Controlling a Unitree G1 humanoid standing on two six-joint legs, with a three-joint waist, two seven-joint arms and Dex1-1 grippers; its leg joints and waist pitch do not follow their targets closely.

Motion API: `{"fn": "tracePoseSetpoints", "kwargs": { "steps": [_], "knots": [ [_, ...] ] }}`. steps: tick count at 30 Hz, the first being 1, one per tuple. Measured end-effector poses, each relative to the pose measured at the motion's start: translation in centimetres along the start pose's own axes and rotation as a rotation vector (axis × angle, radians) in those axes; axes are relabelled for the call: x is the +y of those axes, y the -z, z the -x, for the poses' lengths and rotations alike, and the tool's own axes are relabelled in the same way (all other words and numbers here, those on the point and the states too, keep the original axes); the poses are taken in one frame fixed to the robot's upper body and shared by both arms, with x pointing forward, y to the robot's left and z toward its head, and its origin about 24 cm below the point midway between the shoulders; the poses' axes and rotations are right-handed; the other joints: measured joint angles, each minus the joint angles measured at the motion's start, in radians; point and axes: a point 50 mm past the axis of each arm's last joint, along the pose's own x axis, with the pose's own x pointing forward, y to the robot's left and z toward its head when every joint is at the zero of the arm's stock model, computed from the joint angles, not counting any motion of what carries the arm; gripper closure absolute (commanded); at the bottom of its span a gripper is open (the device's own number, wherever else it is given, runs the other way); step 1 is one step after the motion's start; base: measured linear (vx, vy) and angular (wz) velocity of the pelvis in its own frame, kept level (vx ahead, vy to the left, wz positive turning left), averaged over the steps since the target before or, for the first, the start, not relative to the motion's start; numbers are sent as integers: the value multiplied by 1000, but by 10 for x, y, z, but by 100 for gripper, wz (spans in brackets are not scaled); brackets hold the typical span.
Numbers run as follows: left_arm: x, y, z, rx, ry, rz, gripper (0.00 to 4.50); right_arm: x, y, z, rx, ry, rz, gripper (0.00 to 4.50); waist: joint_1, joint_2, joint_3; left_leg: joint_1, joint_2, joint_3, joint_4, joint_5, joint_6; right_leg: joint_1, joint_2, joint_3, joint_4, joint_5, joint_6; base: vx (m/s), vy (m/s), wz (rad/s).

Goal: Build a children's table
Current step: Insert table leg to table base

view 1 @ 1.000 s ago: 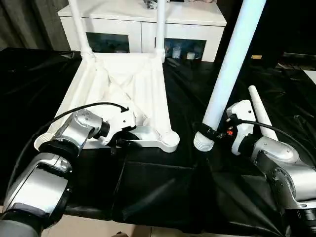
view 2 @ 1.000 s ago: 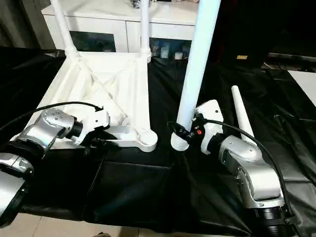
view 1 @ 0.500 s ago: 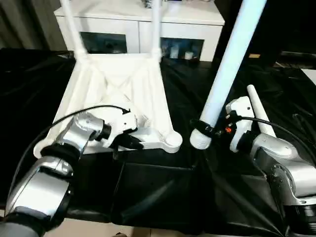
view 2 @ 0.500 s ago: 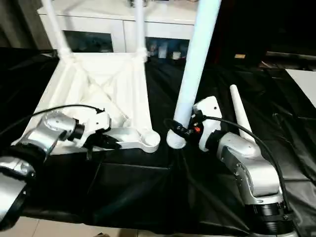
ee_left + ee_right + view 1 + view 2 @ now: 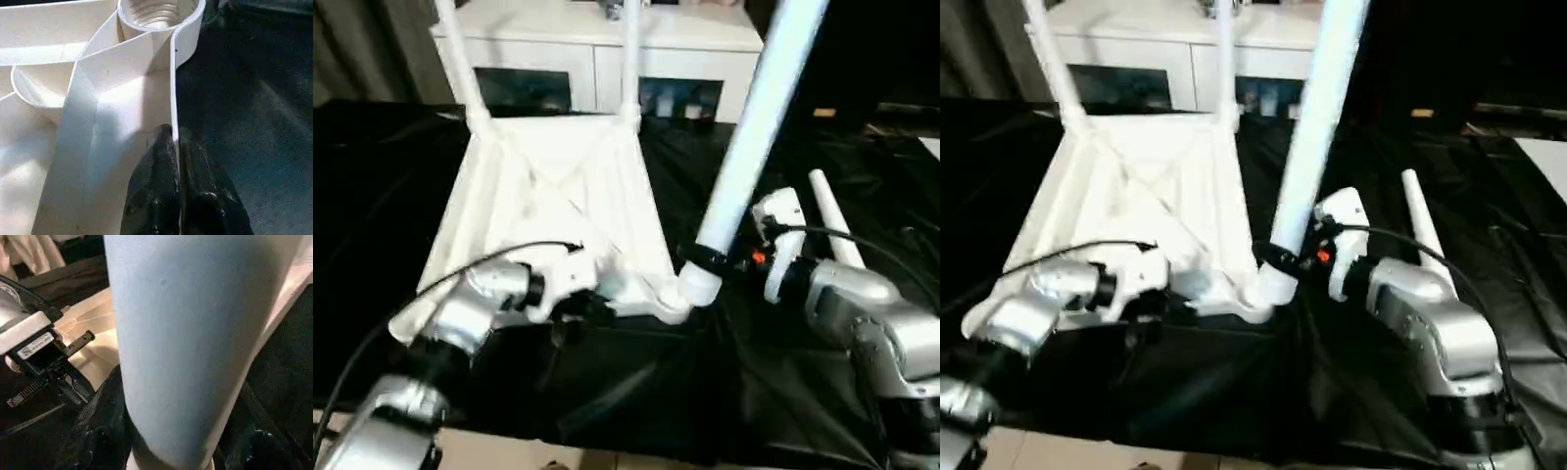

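Note:
The white tabletop (image 5: pixel 558 186) lies upside down on black cloth, ribs up, with two legs (image 5: pixel 455 59) (image 5: pixel 629 59) standing in its far corner sockets. My left gripper (image 5: pixel 175 142) is shut on the thin near rim, a short way from the open near-right socket (image 5: pixel 159 12). My right gripper (image 5: pixel 710 259) is shut around the lower part of a third leg (image 5: pixel 754 127). That leg tilts up to the right, and its flared end (image 5: pixel 697 286) is held just above and beside the near-right corner. It is not inside the socket.
A loose white leg (image 5: pixel 832 220) lies on the cloth to the right, behind my right forearm. A white cabinet (image 5: pixel 597 49) with dark glass doors stands behind the tabletop. Black cloth (image 5: pixel 636 392) covers the surface out to its near edge.
My left gripper has closed on the tabletop's near rim. My right arm has carried the leg's lower end leftwards to the near-right corner. The head camera has shifted a little.

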Motion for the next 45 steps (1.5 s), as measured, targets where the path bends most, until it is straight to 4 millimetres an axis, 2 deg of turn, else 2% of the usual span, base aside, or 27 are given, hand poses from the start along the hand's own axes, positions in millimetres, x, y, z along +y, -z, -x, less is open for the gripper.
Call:
{"fn": "tracePoseSetpoints", "kwargs": {
  "steps": [4,8,12,21,26,36,45],
  "knots": [
    [-4,-2,0,6,-9,11,450,-4,7,-5,38,-2,-28,265,-1,-2,1,-1,0,0,0,0,0,-1,0,0,-1,0,0,0,0,0],
    [-4,-2,2,13,-14,17,450,-1,5,-11,50,-37,-20,265,0,-2,1,-1,0,0,0,0,0,-1,0,0,-1,0,0,0,0,0],
    [-6,-3,0,16,-20,27,450,-3,9,-21,51,-42,-49,265,-5,-3,1,-1,0,0,0,0,0,-1,0,0,-1,0,0,0,0,0],
    [-6,-3,1,25,-28,31,450,-6,14,-29,21,-35,-78,266,-7,-5,2,-1,0,0,0,0,0,-1,0,0,-1,0,0,0,0,0],
    [-6,-3,1,26,-31,30,450,-6,20,-27,-17,-13,-103,266,-7,-8,2,-1,0,1,0,0,0,-1,0,0,-1,0,-1,0,0,0],
    [-6,-4,-1,23,-36,30,450,-3,35,-16,-138,69,-164,266,-6,-6,1,-1,1,1,0,0,0,0,0,0,-2,0,-1,0,0,0],
    [-6,-3,-2,18,-33,34,450,9,41,-7,-149,91,-48,266,-4,0,-1,-1,0,1,-2,0,0,0,0,0,-5,0,-1,0,0,0]
  ]
}}
